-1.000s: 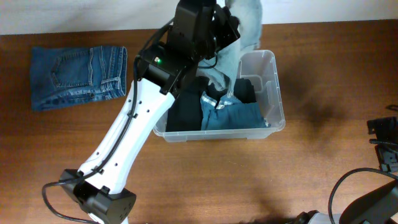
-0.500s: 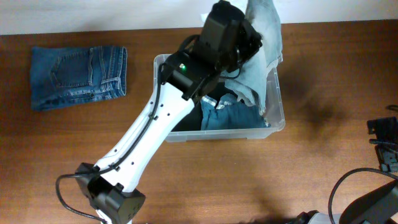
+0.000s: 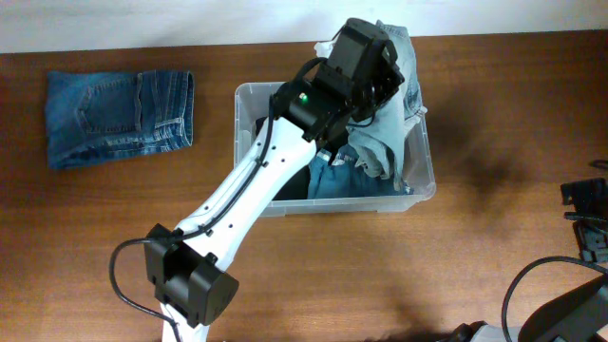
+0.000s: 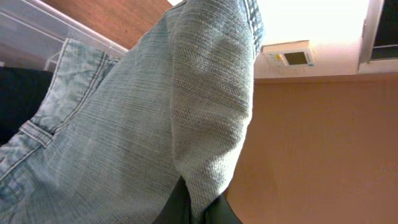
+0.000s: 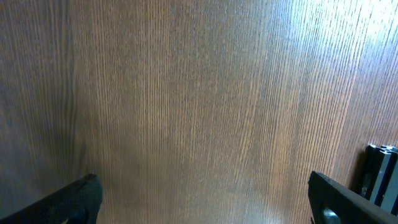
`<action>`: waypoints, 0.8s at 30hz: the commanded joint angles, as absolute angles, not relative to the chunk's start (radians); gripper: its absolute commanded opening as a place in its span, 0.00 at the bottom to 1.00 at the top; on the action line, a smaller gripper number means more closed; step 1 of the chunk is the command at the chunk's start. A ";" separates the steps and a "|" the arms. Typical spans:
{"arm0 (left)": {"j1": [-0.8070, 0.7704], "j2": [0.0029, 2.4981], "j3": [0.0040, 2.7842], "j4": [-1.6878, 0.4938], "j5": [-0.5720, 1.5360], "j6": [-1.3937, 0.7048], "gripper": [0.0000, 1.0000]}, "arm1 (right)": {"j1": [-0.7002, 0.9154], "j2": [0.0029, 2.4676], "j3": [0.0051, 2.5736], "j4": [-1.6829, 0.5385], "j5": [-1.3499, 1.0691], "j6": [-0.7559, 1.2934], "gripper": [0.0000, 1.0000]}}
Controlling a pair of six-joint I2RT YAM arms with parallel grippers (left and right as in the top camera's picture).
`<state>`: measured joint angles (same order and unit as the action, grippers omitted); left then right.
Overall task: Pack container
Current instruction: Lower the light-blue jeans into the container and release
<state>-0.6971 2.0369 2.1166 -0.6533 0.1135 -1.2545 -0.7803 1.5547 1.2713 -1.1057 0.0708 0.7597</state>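
Pinching pale jeans (image 4: 155, 124), left claw (image 4: 193, 208) over container (image 3: 241, 142).

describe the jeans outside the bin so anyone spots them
Find the clear container at the centre. Far to its left in the overhead view, folded jeans lie flat on the table. They are darker blue than the pale pair held above the container.

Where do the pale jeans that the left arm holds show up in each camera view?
Overhead: pale jeans hang over the container's right half, upper centre.
Left wrist: the pale jeans fill most of the frame; container wall top left.
Right wrist: not in it, only table.
Shared landmark: the container, overhead and left wrist.
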 commanded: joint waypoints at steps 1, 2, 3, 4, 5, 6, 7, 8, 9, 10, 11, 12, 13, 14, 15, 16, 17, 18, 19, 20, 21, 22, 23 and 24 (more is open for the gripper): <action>-0.711 2.027 2.136 -0.567 0.108 -1.265 0.01 | -0.786 1.545 1.269 -1.106 0.084 0.768 0.98; -0.711 2.027 2.136 -0.543 0.109 -1.264 0.01 | -0.786 1.545 1.269 -1.106 0.084 0.768 0.98; -0.713 2.025 2.137 -0.516 0.108 -1.264 0.01 | -0.786 1.545 1.269 -1.106 0.084 0.768 0.98; -0.713 2.022 2.138 -0.490 0.108 -1.264 0.01 | -0.786 1.545 1.269 -1.106 0.084 0.768 0.98; -0.713 2.021 2.138 -0.466 0.108 -1.264 0.01 | -0.786 1.545 1.269 -1.106 0.084 0.768 0.98; -0.713 2.018 2.138 -0.447 0.108 -1.264 0.01 | -0.786 1.545 1.269 -1.106 0.084 0.768 0.98; -0.713 2.016 2.138 -0.428 0.108 -1.264 0.01 | -0.786 1.545 1.269 -1.106 0.084 0.768 0.98; -0.713 2.013 2.139 -0.417 0.108 -1.264 0.01 | -0.786 1.545 1.269 -1.106 0.084 0.768 0.98; -0.713 2.009 2.141 -0.417 0.108 -1.264 0.01 | -0.786 1.545 1.269 -1.106 0.084 0.768 0.98; -0.713 2.006 2.141 -0.419 0.108 -1.263 0.01 | -0.786 1.545 1.269 -1.106 0.084 0.768 0.98; -0.713 2.001 2.141 -0.422 0.108 -1.260 0.01 | -0.786 1.545 1.270 -1.106 0.084 0.768 0.98; -0.715 1.997 2.141 -0.437 0.108 -1.257 0.01 | -0.786 1.546 1.269 -1.106 0.084 0.768 0.98; -0.715 1.996 2.141 -0.451 0.107 -1.256 0.01 | -0.786 1.545 1.269 -1.106 0.084 0.768 0.98; -0.715 1.996 2.141 -0.465 0.107 -1.256 0.01 | -0.786 1.545 1.269 -1.106 0.084 0.768 0.98; -0.715 1.996 2.141 -0.488 0.107 -1.256 0.01 | -0.786 1.545 1.269 -1.106 0.084 0.768 0.99; -0.711 1.996 2.141 -0.512 0.107 -1.256 0.01 | -0.786 1.546 1.269 -1.106 0.084 0.768 0.98; -0.707 1.996 2.141 -0.535 0.107 -1.243 0.01 | -0.786 1.545 1.269 -1.106 0.084 0.768 0.98; -0.703 1.997 2.141 -0.560 0.107 -1.223 0.01 | -0.786 1.545 1.269 -1.106 0.084 0.768 0.98; -0.701 1.997 2.141 -0.583 0.107 -1.209 0.01 | -0.786 1.545 1.269 -1.106 0.084 0.768 0.98; -0.696 1.997 2.141 -0.611 0.107 -1.197 0.01 | -0.786 1.545 1.269 -1.106 0.084 0.768 0.98; -0.692 1.997 2.141 -0.641 0.107 -1.195 0.01 | -0.786 1.545 1.269 -1.106 0.084 0.768 0.98; -0.691 1.997 2.141 -0.663 0.107 -1.195 0.01 | -0.786 1.545 1.269 -1.106 0.084 0.768 0.98; -0.691 1.997 2.141 -0.685 0.107 -1.195 0.01 | -0.786 1.545 1.270 -1.106 0.084 0.768 0.98; -0.691 1.997 2.141 -0.702 0.107 -1.195 0.01 | -0.786 1.545 1.269 -1.106 0.084 0.768 0.98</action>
